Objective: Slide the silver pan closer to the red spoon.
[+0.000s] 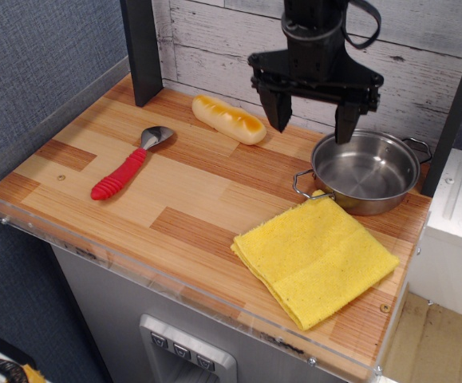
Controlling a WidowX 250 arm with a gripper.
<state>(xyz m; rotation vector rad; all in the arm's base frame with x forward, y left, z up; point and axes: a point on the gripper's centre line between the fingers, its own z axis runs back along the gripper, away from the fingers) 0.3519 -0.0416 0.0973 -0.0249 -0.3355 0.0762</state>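
Steel silver pan [366,173] sits touching yellow cloth [317,259], far from red spoon [127,170]. End effector [313,121] above pan, fingers apart, empty. Risk: cloth drags along.

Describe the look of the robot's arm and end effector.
The end effector is all black: a wide crossbar carrying two blunt, tapered fingers. Above it is a black, blocky wrist housing, with a black cable looping out on its right side. No markings are readable.
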